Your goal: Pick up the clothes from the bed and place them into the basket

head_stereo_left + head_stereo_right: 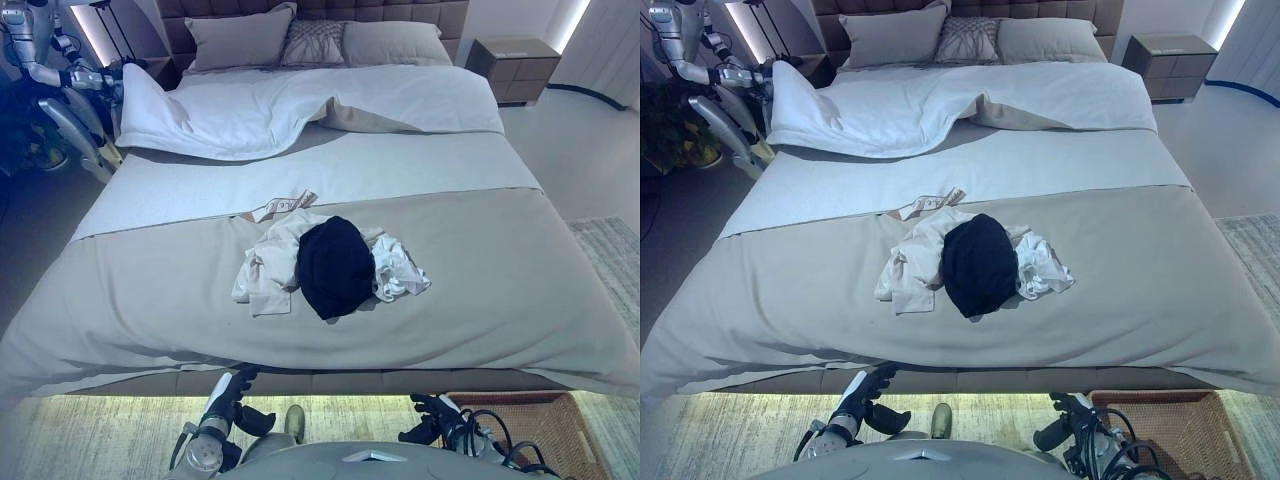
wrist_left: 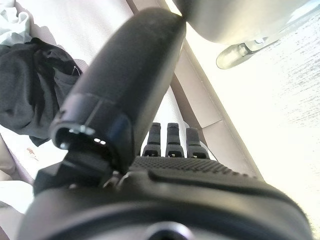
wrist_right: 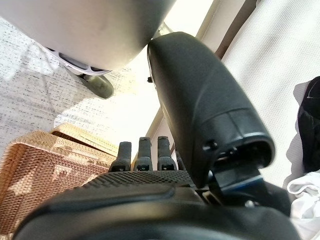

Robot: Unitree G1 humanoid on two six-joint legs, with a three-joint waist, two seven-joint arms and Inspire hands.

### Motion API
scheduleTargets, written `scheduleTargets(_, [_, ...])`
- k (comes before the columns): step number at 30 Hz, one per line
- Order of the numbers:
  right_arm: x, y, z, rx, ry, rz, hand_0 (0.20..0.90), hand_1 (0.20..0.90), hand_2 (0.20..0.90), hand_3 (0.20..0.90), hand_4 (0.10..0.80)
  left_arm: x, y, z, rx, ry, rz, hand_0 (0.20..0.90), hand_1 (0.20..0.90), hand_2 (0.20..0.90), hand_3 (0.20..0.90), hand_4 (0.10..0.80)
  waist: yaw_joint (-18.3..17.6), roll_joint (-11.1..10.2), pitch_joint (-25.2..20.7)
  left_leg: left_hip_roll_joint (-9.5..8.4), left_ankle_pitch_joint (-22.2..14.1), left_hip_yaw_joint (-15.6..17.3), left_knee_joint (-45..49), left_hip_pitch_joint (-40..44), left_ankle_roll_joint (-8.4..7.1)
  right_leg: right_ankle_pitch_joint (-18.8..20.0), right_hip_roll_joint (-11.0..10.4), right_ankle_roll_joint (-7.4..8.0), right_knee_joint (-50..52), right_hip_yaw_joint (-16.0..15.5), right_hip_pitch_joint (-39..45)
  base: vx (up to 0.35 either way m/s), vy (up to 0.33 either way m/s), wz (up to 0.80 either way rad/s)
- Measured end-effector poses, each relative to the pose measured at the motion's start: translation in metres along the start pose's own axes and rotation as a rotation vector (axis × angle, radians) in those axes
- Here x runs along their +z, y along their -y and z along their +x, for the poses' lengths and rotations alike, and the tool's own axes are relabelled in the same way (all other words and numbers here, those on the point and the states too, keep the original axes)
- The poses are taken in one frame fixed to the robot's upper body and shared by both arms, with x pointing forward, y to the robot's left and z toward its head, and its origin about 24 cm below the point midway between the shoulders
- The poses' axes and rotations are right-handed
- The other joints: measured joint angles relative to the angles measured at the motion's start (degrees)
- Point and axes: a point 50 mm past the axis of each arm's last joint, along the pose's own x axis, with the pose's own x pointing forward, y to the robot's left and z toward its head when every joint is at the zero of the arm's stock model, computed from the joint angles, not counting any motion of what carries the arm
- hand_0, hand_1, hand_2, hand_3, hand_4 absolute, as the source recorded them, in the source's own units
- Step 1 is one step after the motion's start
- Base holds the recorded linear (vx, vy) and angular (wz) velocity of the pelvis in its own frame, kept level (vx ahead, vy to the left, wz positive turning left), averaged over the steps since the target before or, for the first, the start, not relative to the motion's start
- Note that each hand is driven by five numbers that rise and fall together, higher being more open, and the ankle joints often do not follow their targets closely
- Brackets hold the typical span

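Note:
A pile of clothes lies in the middle of the bed's near half: a black garment on top, with white garments spread to both sides. It also shows in the left wrist view. A woven brown basket stands on the floor at the bed's near right corner, and shows in the right wrist view. My left hand hangs low before the bed's front edge, fingers straight, empty. My right hand hangs low beside the basket, fingers straight, empty.
The beige bedspread covers the bed's near half. A white duvet is folded back at the far end below pillows. A small patterned scrap lies behind the pile. Another robot stands at the far left. A nightstand is at the far right.

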Motion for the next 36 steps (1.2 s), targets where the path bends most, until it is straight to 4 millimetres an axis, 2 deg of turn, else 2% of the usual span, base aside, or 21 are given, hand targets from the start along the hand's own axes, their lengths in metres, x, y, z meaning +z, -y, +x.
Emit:
scheduleTargets(20, [0.001, 0.002, 0.001, -0.045, -0.009, -0.002, 0.9, 0.9, 0.9, 0.9, 0.8, 0.0, 0.002, 0.0, 0.018, -0.016, -0.072, 0.9, 0.9, 0.9, 0.9, 0.8, -1.15, -0.43, 0.41, 0.2, -0.24, 0.97, 0.0, 0.71, -0.02, 0.01, 0.04, 0.0, 0.0, 0.98, 0.19, 0.001, -0.002, -0.02])
scheduleTargets(24, [0.009, 0.005, 0.001, -0.094, 0.036, -0.107, 0.9, 0.9, 0.9, 0.9, 0.8, 0.0, 0.001, 0.0, 0.019, -0.015, -0.071, 0.9, 0.9, 0.9, 0.9, 0.8, -1.03, -0.52, 0.44, 0.11, -0.13, 0.89, 0.01, 0.91, -0.12, 0.02, 0.13, 0.02, 0.0, 0.87, 0.47, 0.0, 0.0, 0.0])
scheduleTargets(28, [0.039, 0.021, 0.002, -0.152, 0.183, -0.238, 0.9, 0.9, 0.9, 0.9, 0.8, 0.003, -0.001, 0.002, 0.022, -0.008, -0.067, 0.9, 0.9, 0.9, 0.9, 0.8, -0.86, -0.79, 0.68, 0.03, -0.07, 0.56, -0.01, 1.21, -0.18, 0.02, 0.3, 0.02, -0.01, 0.59, 0.95, 0.013, -0.022, 0.04])
scheduleTargets(32, [0.1, 0.058, -0.008, -0.346, 0.433, -0.378, 0.9, 0.9, 0.9, 0.9, 0.8, 0.009, -0.007, 0.004, 0.033, 0.018, -0.058, 0.9, 0.9, 0.9, 0.9, 0.8, -0.17, -1.36, 1.04, 0.09, -0.07, 0.13, -0.02, 1.1, -0.1, 0.02, 0.58, 0.01, 0.0, 0.39, 0.99, 0.01, 0.001, 0.03])
scheduleTargets(35, [0.129, 0.082, -0.017, -0.455, 0.526, -0.416, 0.9, 0.9, 0.9, 0.9, 0.8, 0.008, -0.009, 0.003, 0.036, 0.015, -0.055, 0.9, 0.9, 0.9, 0.9, 0.8, 0.45, -1.6, 1.23, 0.01, -0.08, 0.07, -0.02, 0.91, -0.08, 0.02, 0.64, 0.01, 0.0, 0.34, 0.84, 0.025, 0.017, 0.02])
scheduleTargets(36, [0.145, 0.095, -0.024, -0.516, 0.577, -0.439, 0.9, 0.9, 0.9, 0.9, 0.8, 0.005, -0.009, 0.001, 0.036, 0.011, -0.054, 0.9, 0.9, 0.9, 0.9, 0.8, 0.58, -1.73, 1.29, -0.01, -0.05, 0.02, -0.02, 0.79, -0.02, 0.02, 0.61, 0.0, 0.0, 0.27, 0.74, 0.056, 0.026, 0.02])
